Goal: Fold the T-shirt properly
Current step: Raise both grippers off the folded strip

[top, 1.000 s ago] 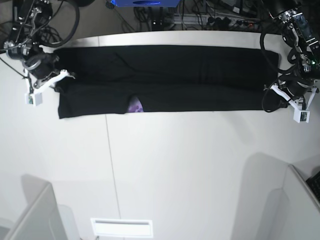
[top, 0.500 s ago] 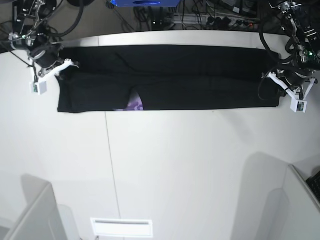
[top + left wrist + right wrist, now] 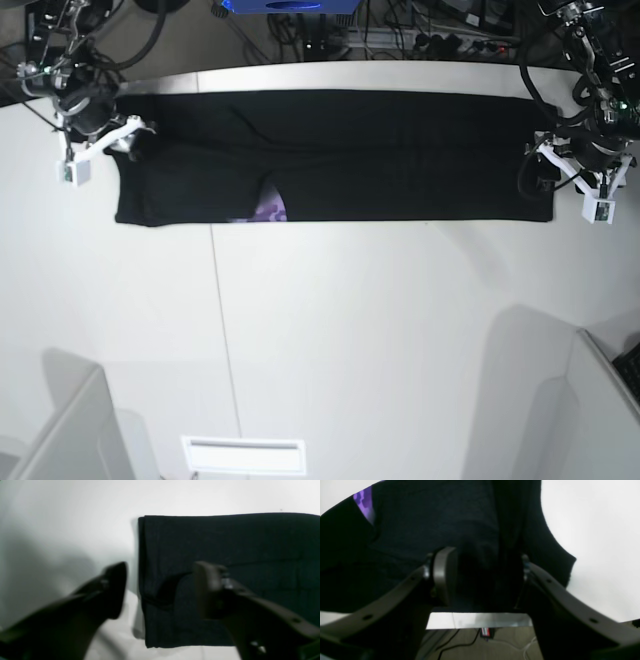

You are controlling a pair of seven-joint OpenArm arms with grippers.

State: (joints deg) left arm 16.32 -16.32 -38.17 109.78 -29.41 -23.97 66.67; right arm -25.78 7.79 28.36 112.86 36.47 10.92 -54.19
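Note:
The black T-shirt (image 3: 350, 150) lies folded into a long flat band across the far part of the white table, with a bit of purple print (image 3: 268, 211) showing at its near edge. My left gripper (image 3: 548, 178) is at the band's right end. In the left wrist view it (image 3: 160, 590) is open, one finger over bare table and one over the shirt (image 3: 225, 542). My right gripper (image 3: 122, 148) is over the band's left end. In the right wrist view it (image 3: 483, 580) has its jaws apart with black cloth (image 3: 432, 517) between them, and the purple print (image 3: 365, 502) shows beyond.
The white table (image 3: 350, 330) has a thin seam (image 3: 222, 320) running front to back. Grey box corners stand at the near left (image 3: 70, 430) and near right (image 3: 600, 400). A white slot (image 3: 243, 455) is at the front. Cables (image 3: 400, 40) lie behind the far edge (image 3: 480, 620).
Both grippers moved toward the far edge. The shirt's near edge shifted farther with them, and the right end now lies flat with the left gripper off it.

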